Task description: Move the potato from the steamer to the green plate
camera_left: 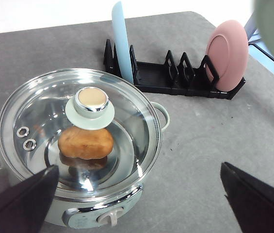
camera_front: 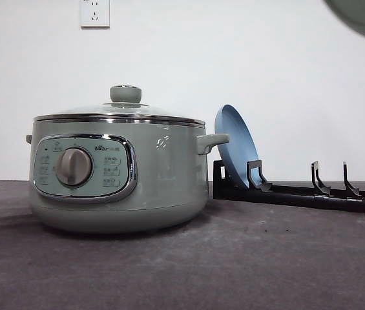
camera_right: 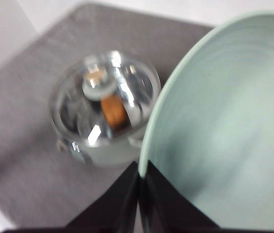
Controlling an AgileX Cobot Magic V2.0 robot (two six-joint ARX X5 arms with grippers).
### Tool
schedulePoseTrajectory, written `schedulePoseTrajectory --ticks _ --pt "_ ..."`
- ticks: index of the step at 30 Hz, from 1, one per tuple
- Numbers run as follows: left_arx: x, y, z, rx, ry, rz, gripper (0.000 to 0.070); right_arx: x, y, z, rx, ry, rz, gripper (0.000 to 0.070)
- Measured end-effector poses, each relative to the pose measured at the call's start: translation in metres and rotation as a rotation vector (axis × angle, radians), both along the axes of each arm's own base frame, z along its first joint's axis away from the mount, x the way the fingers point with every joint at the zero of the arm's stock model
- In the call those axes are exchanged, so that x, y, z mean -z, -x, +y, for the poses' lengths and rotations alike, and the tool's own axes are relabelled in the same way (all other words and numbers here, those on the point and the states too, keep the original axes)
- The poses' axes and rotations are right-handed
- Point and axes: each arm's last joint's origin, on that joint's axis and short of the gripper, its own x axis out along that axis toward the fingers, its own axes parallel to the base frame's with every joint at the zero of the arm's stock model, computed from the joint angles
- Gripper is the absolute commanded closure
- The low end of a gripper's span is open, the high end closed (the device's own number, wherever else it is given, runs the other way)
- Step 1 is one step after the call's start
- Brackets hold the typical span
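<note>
While lid sits on steamer (camera_left: pixel 78 160), potato (camera_left: pixel 85 142) rests inside, frame centre-left. Right claw (camera_right: pixel 139 177) clamped on green plate (camera_right: pixel 224 136) rim. Left claw (camera_left: pixel 139 194) spread wide, empty.

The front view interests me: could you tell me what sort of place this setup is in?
Probably a staged kitchen-task bench, not a real kitchen: a steamer and a black plate rack sit on a bare grey table against a plain white wall with a socket.
</note>
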Motion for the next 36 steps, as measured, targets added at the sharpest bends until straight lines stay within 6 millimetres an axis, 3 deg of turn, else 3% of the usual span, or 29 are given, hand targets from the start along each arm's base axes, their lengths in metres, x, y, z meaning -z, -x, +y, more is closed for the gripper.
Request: schedulePoseTrajectory --ticks 7,12,24,29,36 --pt "0.000 0.000 0.000 0.000 0.000 0.000 0.0000 0.008 0.035 0.010 -0.055 0.067 -0.021 0.0699" --pt "0.000 0.000 0.000 0.000 0.000 0.000 0.0000 0.041 0.045 0.019 -0.021 0.146 0.052 0.0699" --pt "0.000 0.000 0.000 0.000 -0.001 0.004 0.0000 0.152 0.036 0.070 -0.047 0.274 0.256 0.0699" --pt "0.000 0.000 0.000 0.000 -0.001 0.004 0.0000 0.184 0.035 0.092 -0.016 0.366 0.307 0.0699" --pt "0.000 0.000 0.000 0.000 -0.001 0.004 0.0000 0.211 0.027 0.122 -0.015 0.435 0.345 0.0699"
